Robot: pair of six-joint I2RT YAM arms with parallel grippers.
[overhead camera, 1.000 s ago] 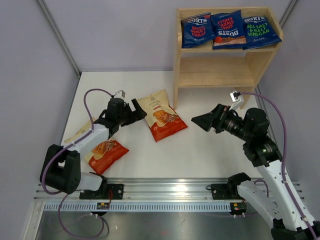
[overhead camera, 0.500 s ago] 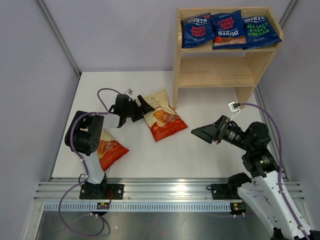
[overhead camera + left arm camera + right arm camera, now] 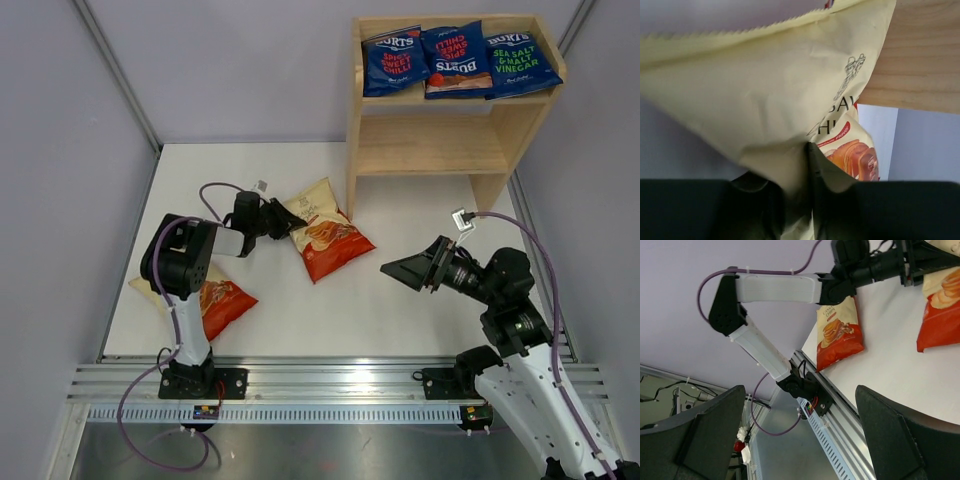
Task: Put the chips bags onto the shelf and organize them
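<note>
A cream-topped chips bag with a red-orange bottom (image 3: 325,238) lies mid-table, left of the shelf (image 3: 430,150). My left gripper (image 3: 281,221) is shut on its cream top edge; in the left wrist view the bag (image 3: 765,90) fills the frame, pinched between the dark jaws of that gripper (image 3: 808,165). A second bag of the same kind (image 3: 212,300) lies near the left arm's base. Three dark blue bags (image 3: 457,58) sit on the shelf's top tier. My right gripper (image 3: 402,268) hovers open over the table's right half, empty (image 3: 800,440).
The shelf's lower tier (image 3: 425,140) holds nothing. Its wooden side panel (image 3: 925,55) stands just beyond the held bag. Grey walls close in the table on the left, back and right. An aluminium rail (image 3: 330,385) runs along the near edge.
My left gripper has closed on the cream top of the middle bag, which has crumpled and shifted slightly. The right arm has drifted a little lower, its jaws still wide.
</note>
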